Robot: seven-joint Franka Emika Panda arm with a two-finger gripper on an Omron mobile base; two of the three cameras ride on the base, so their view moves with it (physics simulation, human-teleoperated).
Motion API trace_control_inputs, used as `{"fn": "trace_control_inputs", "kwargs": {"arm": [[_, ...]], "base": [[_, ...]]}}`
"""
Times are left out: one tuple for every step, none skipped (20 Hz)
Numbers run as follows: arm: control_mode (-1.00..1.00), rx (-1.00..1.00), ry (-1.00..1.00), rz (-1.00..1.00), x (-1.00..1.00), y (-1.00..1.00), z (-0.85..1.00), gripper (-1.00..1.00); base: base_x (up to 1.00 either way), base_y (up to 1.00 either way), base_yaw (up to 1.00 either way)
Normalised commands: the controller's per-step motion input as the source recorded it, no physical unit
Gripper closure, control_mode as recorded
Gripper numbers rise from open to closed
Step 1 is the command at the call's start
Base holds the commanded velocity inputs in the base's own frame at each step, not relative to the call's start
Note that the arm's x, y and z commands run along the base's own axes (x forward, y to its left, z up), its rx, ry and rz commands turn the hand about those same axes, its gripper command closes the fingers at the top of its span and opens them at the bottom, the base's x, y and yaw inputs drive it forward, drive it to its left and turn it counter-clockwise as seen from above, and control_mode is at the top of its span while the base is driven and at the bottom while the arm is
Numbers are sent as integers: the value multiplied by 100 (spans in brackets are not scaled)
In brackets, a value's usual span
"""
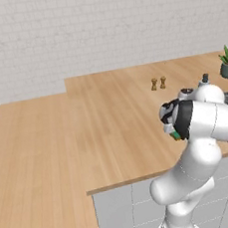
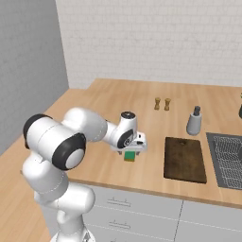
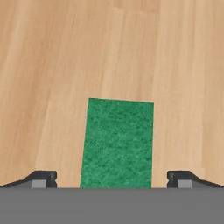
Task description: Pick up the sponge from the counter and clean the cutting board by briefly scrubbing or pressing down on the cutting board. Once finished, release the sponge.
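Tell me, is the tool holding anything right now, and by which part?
Nothing is held. The tool is open, one finger either side of the sponge, which lies flat on the counter.

Green sponge (image 3: 117, 144) lies flat on the light-wood counter (image 2: 108, 101); dark brown cutting board (image 2: 185, 159) lies flat at its 3 o'clock.
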Motion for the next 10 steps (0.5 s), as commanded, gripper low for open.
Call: {"fn": "trace_control_inputs", "kwargs": {"arm": [[-100,0,0,2,4,0,-19,-100],[-100,0,0,2,4,0,-18,-100],[-100,0,0,2,9,0,-19,-100],[-100,0,0,2,16,0,-21,-100],[-100,0,0,3,19,0,-21,-100],[-100,0,0,3,19,0,-21,-100],[-100,0,0,3,19,0,-21,-100],[-100,0,0,4,21,0,-20,-100],[-100,0,0,4,22,0,-17,-100],[-100,0,0,4,21,0,-19,-100]], "base": [[0,0,0],[0,0,0],[0,0,0],[0,0,0],[0,0,0],[0,0,0],[0,0,0],[0,0,0],[0,0,0],[0,0,0]]}}
